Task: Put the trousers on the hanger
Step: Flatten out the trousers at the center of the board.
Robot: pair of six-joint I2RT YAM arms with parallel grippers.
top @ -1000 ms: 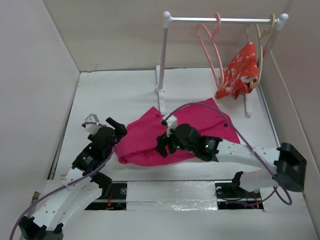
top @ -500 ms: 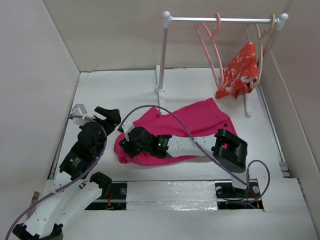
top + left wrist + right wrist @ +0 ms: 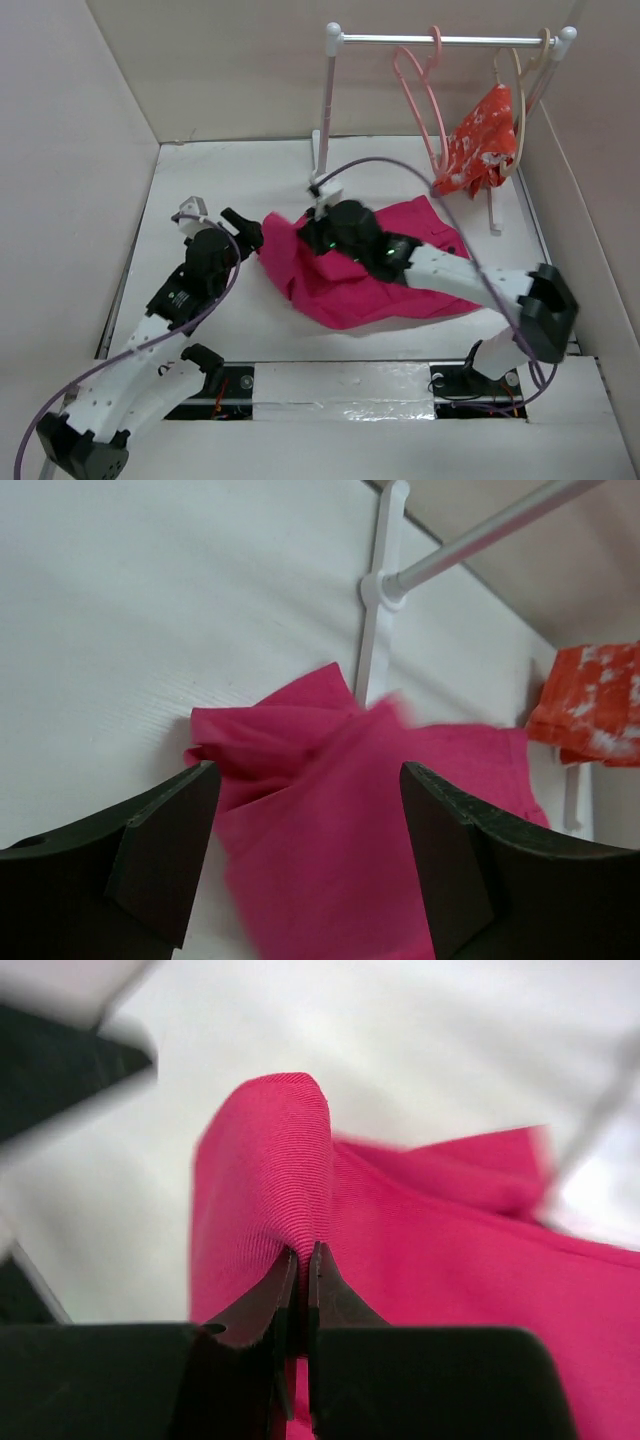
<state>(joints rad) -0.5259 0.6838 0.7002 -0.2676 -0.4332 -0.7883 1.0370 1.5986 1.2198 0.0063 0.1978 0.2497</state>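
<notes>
The magenta trousers [image 3: 390, 275] lie bunched on the white table in front of the rack. My right gripper [image 3: 308, 240] is shut on a raised fold at their left end; the right wrist view shows the fabric [image 3: 430, 1260] pinched between the closed fingertips [image 3: 301, 1260]. My left gripper [image 3: 245, 230] stands open just left of the cloth, and its fingers [image 3: 160, 850] frame the trousers [image 3: 340, 820] without touching them. The salmon-pink hanger [image 3: 420, 95] hangs empty on the rail, far behind both grippers.
The white clothes rack [image 3: 325, 110] stands at the back, its post [image 3: 375, 630] just behind the trousers. A cream hanger [image 3: 520, 90] at the rail's right end carries an orange-red flowered garment [image 3: 480, 140]. Beige walls close in left, back and right.
My right gripper shut on the trousers' left edge and pulled it up and away toward the rack. The cloth's left end shifted with it. My left gripper moved slightly right toward the cloth.
</notes>
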